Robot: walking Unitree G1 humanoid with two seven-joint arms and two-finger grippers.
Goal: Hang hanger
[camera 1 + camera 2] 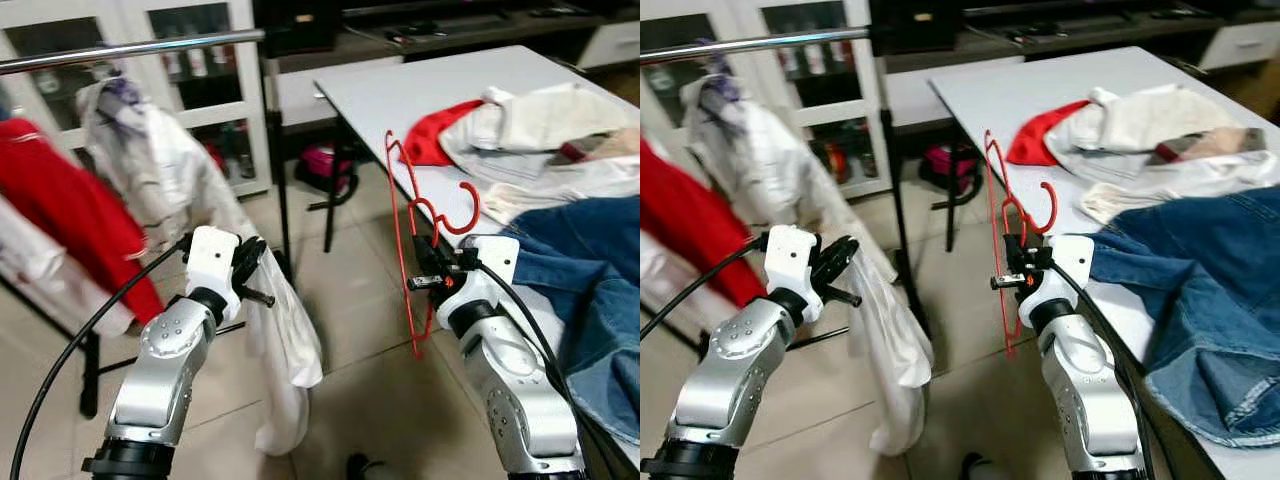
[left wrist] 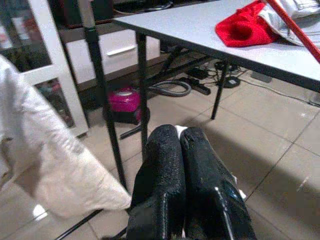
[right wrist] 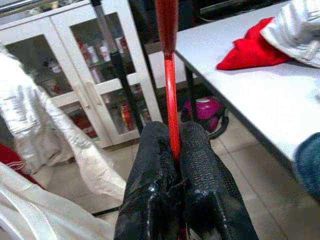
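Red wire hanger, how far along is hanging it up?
Picked up: the right end effector grips the red wire hanger off the white table. Left: carrying it to the metal rail and hooking it on. The left end effector is shut, empty.

White worktop (image 1: pixel 400 95) carries red cloth (image 1: pixel 440 130), pale garments (image 1: pixel 550 135), blue denim (image 1: pixel 590 290). Tiled floor (image 1: pixel 370 390) below; pink vacuum (image 2: pixel 125 102) on it, under worktop.

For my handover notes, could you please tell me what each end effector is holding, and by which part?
The right end effector pinches the red hanger by its wire just below the hook. The left end effector is shut and holds nothing.
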